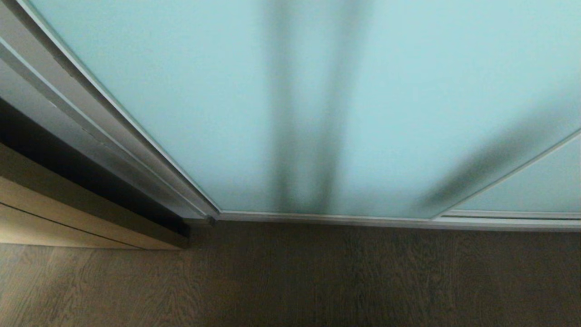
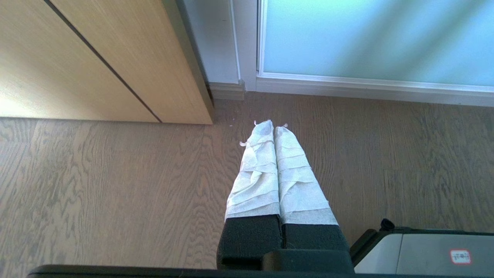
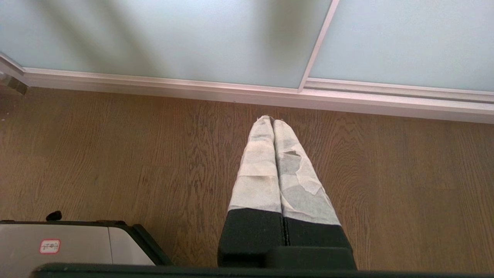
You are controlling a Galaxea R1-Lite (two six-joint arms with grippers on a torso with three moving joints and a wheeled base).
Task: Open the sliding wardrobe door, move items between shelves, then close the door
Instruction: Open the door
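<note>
Cabinet far left, light wood. Left gripper clenched, empty, hanging over floor near cabinet corner. Door fills middle, fully closed, silver frame meeting floor. Second panel at right, overlapped. Right gripper clenched, empty, above floor just short of door rail.

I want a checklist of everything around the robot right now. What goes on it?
Surface: dark wood floor, bare where seen.
Job's things: frosted blue door shut; bag and shelves not visible.
Clutter: nothing seen.
Grippers: left gripper shut, above the floor near the cabinet; right gripper shut, above the floor before the door; both empty.
Cables: nothing seen.
Surroundings: light wood cabinet left of the door; second glass panel on the right.
</note>
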